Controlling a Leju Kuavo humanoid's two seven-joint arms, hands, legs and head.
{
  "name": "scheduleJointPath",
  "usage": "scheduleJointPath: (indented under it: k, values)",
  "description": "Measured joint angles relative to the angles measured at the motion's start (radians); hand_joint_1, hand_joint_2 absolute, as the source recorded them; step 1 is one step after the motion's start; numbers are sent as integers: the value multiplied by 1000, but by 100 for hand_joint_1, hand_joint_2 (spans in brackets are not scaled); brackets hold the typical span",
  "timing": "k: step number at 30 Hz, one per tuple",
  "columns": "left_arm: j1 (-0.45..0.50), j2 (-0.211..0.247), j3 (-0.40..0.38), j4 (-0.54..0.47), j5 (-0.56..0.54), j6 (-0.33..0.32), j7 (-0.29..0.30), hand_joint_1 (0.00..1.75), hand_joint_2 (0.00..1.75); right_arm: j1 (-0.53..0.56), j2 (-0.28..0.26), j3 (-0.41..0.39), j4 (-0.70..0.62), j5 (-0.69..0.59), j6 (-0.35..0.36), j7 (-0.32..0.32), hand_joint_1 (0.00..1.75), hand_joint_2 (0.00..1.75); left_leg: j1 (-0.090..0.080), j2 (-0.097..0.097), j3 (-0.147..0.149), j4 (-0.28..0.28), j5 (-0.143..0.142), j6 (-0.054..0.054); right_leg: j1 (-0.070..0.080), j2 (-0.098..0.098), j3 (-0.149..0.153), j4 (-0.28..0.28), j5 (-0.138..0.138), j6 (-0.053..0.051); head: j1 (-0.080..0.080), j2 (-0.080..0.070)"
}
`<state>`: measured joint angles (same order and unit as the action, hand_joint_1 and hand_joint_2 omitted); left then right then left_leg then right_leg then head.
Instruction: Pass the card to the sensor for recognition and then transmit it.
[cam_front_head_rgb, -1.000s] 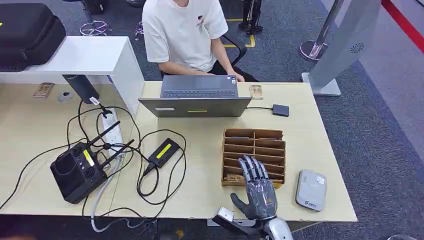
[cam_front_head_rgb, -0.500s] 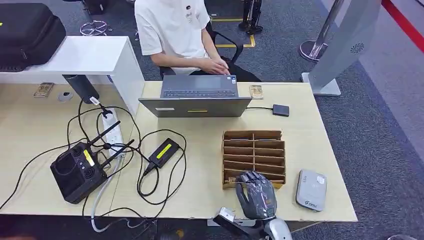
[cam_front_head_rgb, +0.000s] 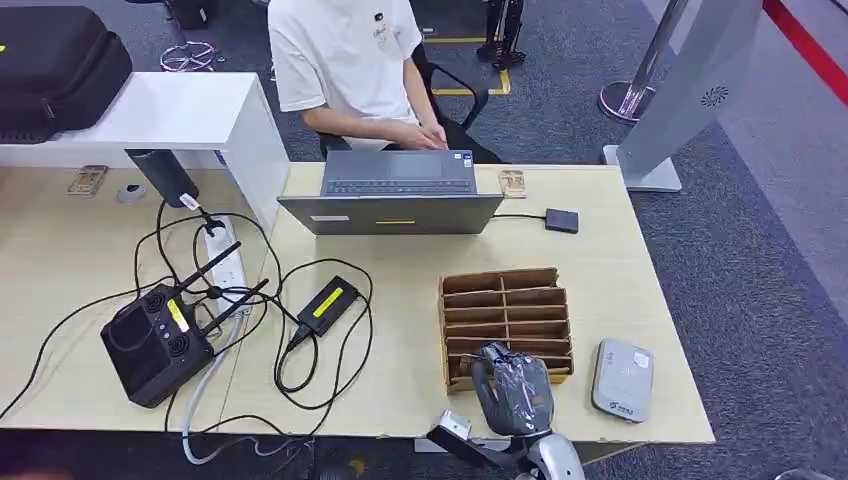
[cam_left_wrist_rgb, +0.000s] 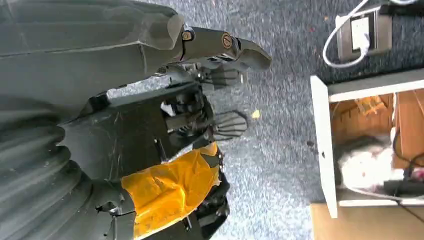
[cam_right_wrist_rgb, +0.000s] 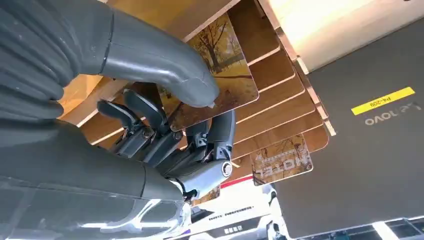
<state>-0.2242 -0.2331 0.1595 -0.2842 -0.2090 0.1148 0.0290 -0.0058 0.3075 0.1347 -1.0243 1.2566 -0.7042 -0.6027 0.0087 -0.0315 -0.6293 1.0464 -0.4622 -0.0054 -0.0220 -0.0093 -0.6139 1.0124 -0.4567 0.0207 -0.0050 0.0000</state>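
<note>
The pale wooden desk (cam_front_head_rgb: 610, 215) carries a brown slotted wooden card rack (cam_front_head_rgb: 506, 325) just ahead of the right hand (cam_front_head_rgb: 512, 390), with a grey rounded card sensor (cam_front_head_rgb: 621, 379) lying close beside that hand, to its right. The right hand pinches a tree-printed card (cam_right_wrist_rgb: 220, 75) between thumb and fingers at the rack's near slots. The left hand (cam_left_wrist_rgb: 200, 115) hangs over grey carpet (cam_left_wrist_rgb: 285, 165), its fingers open, holding nothing.

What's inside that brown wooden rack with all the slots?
The brown slotted wooden rack holds picture cards: the right hand pinches an autumn-tree card in a near slot, and a second card stands further along. The hand covers the nearest slots, but the tree card there can still be seen.
</note>
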Motion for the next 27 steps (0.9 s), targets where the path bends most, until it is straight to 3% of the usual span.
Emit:
scheduleJointPath:
  k: [27]
  values:
    - [-4, 0, 0, 0, -25, -12, 21, 0, 175, -104, 2, 9, -87, -69, 0, 8, 175, 175, -1, -3, 0, 0, 2, 3, -1, -2, 1, 0, 1, 2, 0, 0]
